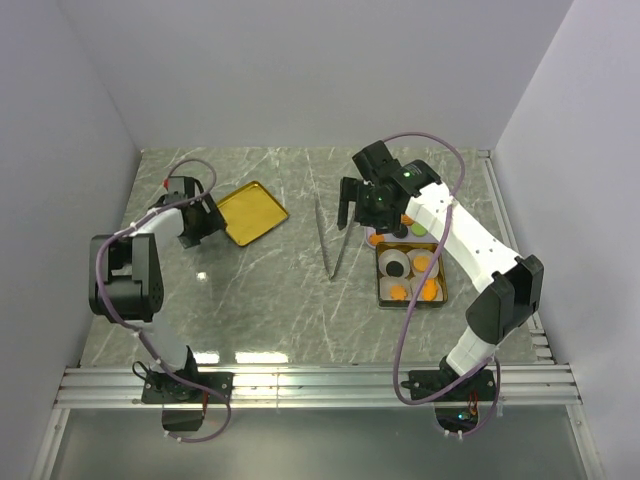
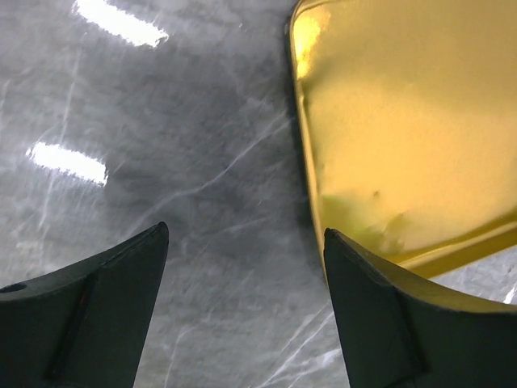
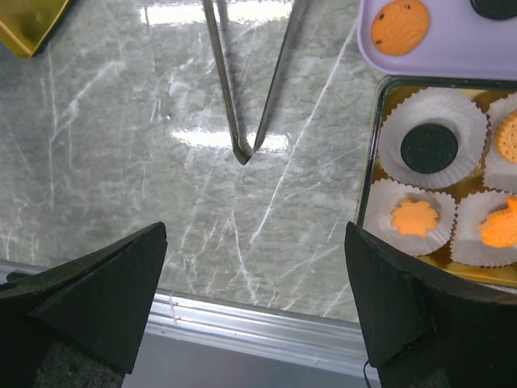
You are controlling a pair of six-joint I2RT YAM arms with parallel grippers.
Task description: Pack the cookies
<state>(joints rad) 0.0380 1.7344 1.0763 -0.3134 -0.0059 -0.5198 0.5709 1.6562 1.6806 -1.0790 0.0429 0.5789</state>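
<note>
Four cookies (image 3: 414, 217) are sitting in white paper cups (image 3: 433, 103) inside the open tin (image 3: 386, 87) at the right of the right-wrist view. One is black and three are orange, as far as you are seeing them. At least two more, one orange and one black, are lying on the purple plate (image 3: 452, 61) in that view's upper right corner, so I am judging the packing partly done. The arm is covering most of the plate from above, so you are not seeing how many are left there.

The gold lid (image 1: 250, 212) is lying well apart from the tin, upper left of centre in the top view, so closing is probably to come too. The tongs (image 3: 244, 152) are resting on the table (image 3: 121, 121) between lid and tin, with nothing gripping them.

Your right gripper (image 3: 254, 230) is hanging over bare table, fingers spread wide and holding nothing. Your left gripper (image 2: 244, 234) is hovering at the lid's edge, fingers apart and empty.

No brand, label or writing is showing anywhere.
</note>
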